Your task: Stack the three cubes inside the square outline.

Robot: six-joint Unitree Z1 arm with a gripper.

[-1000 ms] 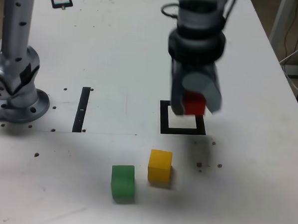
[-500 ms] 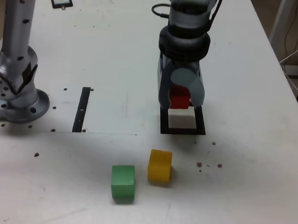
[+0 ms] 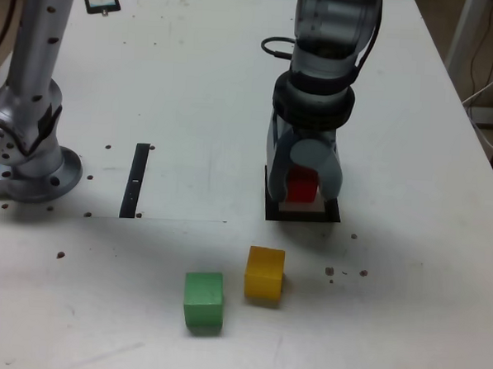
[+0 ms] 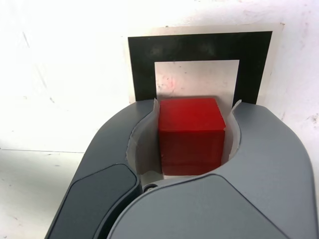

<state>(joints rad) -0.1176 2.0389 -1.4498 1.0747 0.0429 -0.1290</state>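
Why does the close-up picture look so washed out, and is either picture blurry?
Wrist view: the table glares nearly white, yet the red cube and pincer look sharp. Exterior view: softer, evenly lit, with faint shadows beside the yellow cube and green cube.

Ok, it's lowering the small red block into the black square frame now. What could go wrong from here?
The red matte cube sits toward the near side of the black square outline, not centred; released here, it may rest on the border.

The gripper holds it closely on both sides, so opening could nudge it.

The yellow cube and green cube stand about half a cube apart, making the next grasp tight.
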